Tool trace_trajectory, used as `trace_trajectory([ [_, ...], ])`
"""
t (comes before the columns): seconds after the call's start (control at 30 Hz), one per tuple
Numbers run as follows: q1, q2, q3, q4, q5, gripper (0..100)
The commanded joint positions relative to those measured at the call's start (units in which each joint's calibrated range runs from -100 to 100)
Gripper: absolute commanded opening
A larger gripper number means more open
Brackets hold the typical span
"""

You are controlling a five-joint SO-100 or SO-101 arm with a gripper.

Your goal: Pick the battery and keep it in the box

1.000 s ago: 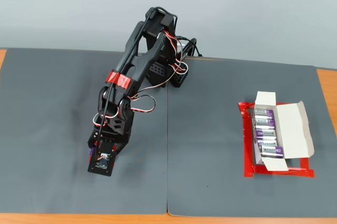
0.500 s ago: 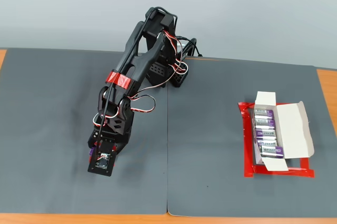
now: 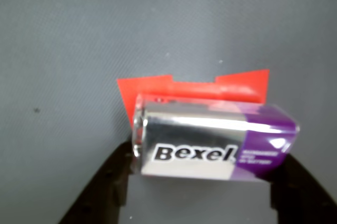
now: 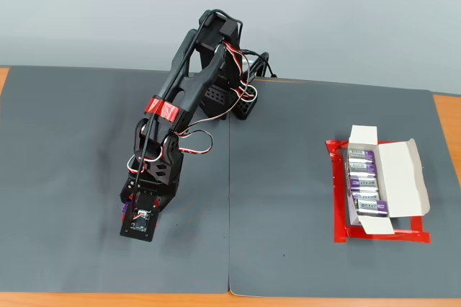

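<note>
Being held crosswise between the two black fingers (image 3: 105,187) of the gripper (image 3: 208,192), the battery (image 3: 213,140) is being shown side-on in the wrist view, its silver half with dark lettering to the left and its purple half to the right. The fingers are being kept narrow, pressed against the pack's two ends. Behind it, a flat red tape patch (image 3: 237,84) is being seen on the grey mat (image 3: 79,40); whether the pack is touching the mat or is just above it cannot be told.

In the fixed view, the arm is being bent down over the left part of the mat, with only a sliver of purple (image 4: 124,210) being glimpsed beside the wrist. The box (image 4: 392,181) is lying well apart at the right, inside a red tape frame (image 4: 338,199), its flaps open and a row of similar packs (image 4: 364,181) already being stored in it.

The grasp step is judged to be in hand, with the carry not yet begun. Several risks are being posed:
- The smooth foil-like ends are being gripped over a small contact, so the pack could slip or swivel during a quick swing.
- Little free room is being left in the box, so the pack could land on a neighbour or on a flap.
- The light carton could be nudged out of its frame by a low approach.
</note>
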Motion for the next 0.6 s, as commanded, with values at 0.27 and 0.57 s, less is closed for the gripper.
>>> trace_trajectory([
  [0.27,0.33,-5.75,-1.36,0.13,-0.13,14],
  [0.57,-0.34,-13.04,-1.27,2.99,-0.18,14],
])
